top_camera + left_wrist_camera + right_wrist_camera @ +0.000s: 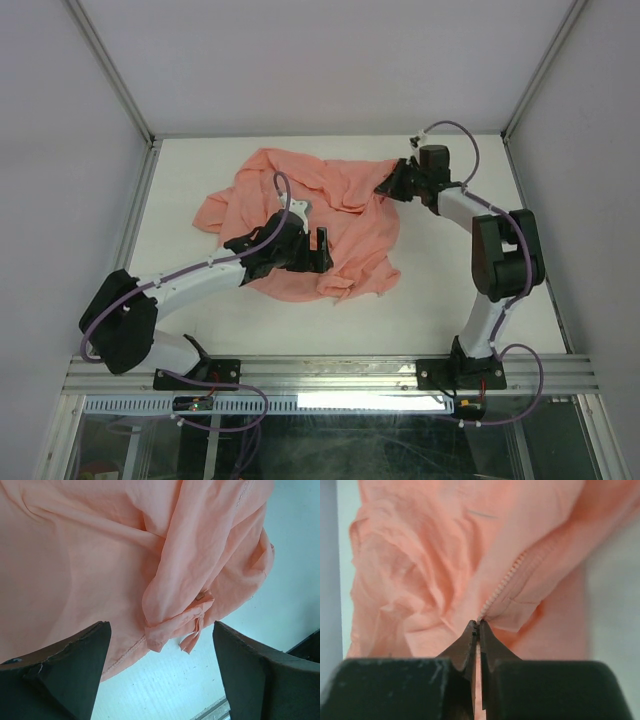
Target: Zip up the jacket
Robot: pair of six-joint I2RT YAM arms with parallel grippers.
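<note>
The salmon-pink jacket (320, 215) lies crumpled on the white table, left of centre. My left gripper (322, 250) is open and empty, hovering over the jacket's near right part; in the left wrist view a folded hem corner with a small tab (192, 630) lies between its fingers (75, 670). My right gripper (385, 186) is at the jacket's far right edge. In the right wrist view it is shut (479, 624) on the jacket's edge at the end of the zipper teeth (502, 587).
The white table (450, 290) is framed by grey enclosure walls and metal posts. A metal rail (330, 372) runs along the near edge where the arm bases stand. Purple cables loop along both arms.
</note>
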